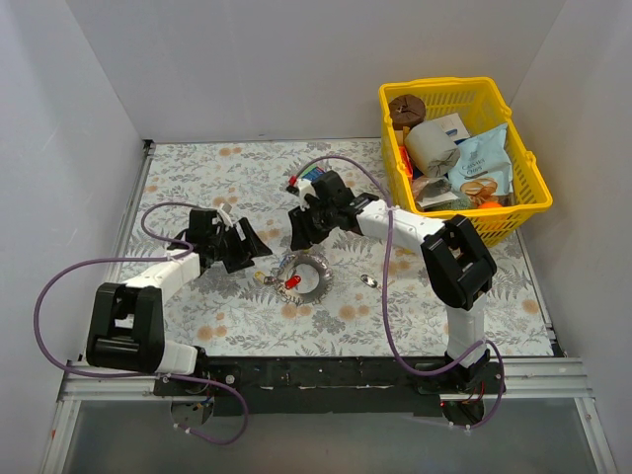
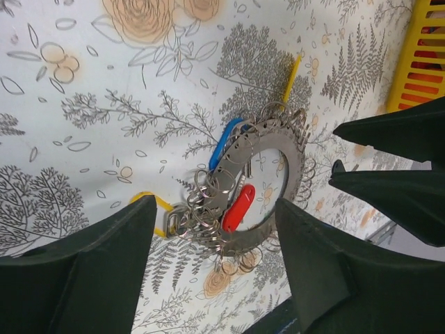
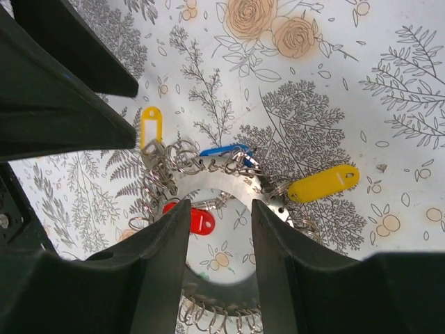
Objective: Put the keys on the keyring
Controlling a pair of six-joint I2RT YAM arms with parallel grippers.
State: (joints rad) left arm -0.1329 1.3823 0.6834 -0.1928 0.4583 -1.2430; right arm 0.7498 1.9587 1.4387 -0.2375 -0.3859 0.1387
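- Top external view: the keyring (image 1: 318, 267) is lying flat on the floral table (image 1: 197, 326), about mid-table, between the two claws. Small split rings are bunching round its grey band.
- The red key (image 1: 292, 283) is resting at the ring's near-left rim, its long axis running roughly left to right in this view.
- Left wrist view: the red key is slanting from lower left to upper right, partly over the hole. The blue key (image 2: 224, 142) is lying along the outer rim on the same slant.
- Right wrist view: the yellow key (image 3: 323, 183) is pointing outward from the ring toward the right of the picture, long axis nearly level and slightly raised at the outer end.
- The second yellow key (image 3: 151, 125) is standing nearly upright in the picture at the ring's upper left, just beside the dark fingers of the other arm.
- The left gripper (image 2: 212, 205) is holding its jaws wide apart over one side of the ring. Nothing is clamped between them; whether the fingers (image 2: 83, 278) are touching the loose rings I cannot tell.
- The right gripper (image 3: 221, 203) is hanging over the ring with its jaws parted. The band and hole are showing through the gap, and nothing is gripped.
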